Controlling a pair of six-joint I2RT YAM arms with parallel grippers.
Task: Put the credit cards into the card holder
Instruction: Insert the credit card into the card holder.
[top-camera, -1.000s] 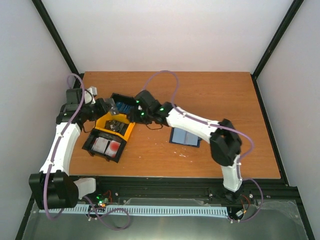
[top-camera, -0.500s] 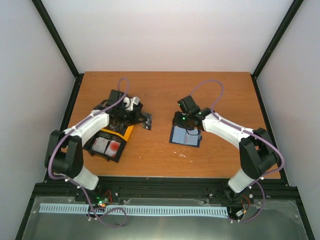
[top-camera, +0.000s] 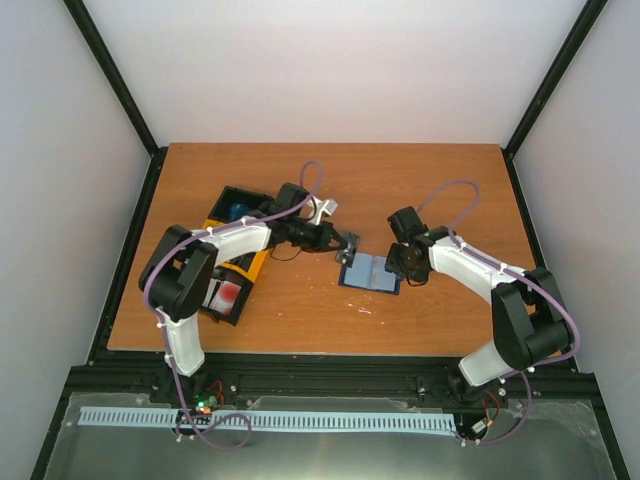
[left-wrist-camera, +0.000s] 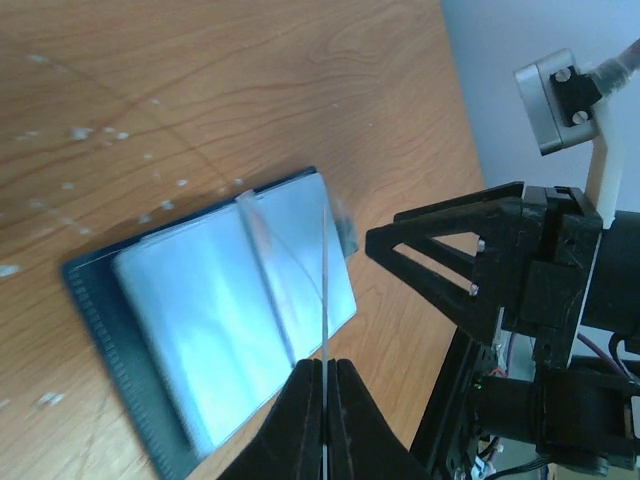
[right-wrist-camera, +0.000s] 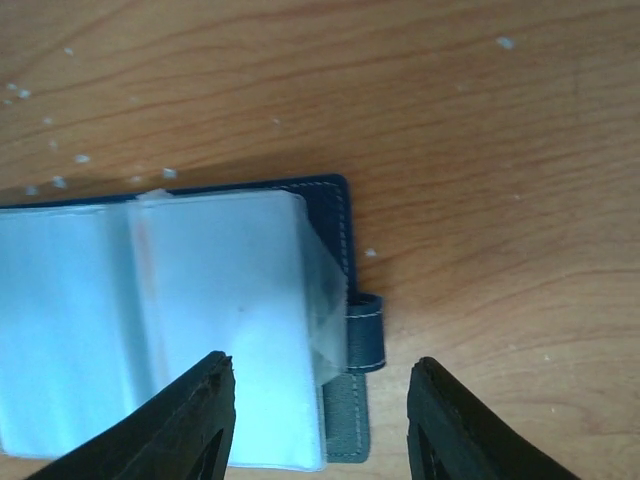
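Observation:
The card holder (top-camera: 368, 272) lies open on the table, navy outside with pale-blue clear sleeves (left-wrist-camera: 215, 300) facing up. My left gripper (top-camera: 346, 250) hovers at its left edge, shut on a credit card (left-wrist-camera: 325, 270) that the left wrist view shows edge-on as a thin line above the sleeves. The right gripper (top-camera: 402, 264) is open at the holder's right edge; in the right wrist view its fingers (right-wrist-camera: 215, 405) straddle the sleeve edge and the strap (right-wrist-camera: 365, 335), gripping nothing. More credit cards, white with a red blotch (top-camera: 228, 295), lie in a tray.
The black-and-yellow tray (top-camera: 256, 264) stands at the left of the table, partly under the left arm, with blue cards (top-camera: 238, 209) in its far compartment. Black frame posts run along both sides. Pale specks dot the wood near the holder.
The left arm has swung from the tray rightwards to the card holder, carrying a card. The right arm has drawn back from the tray to the holder's right edge.

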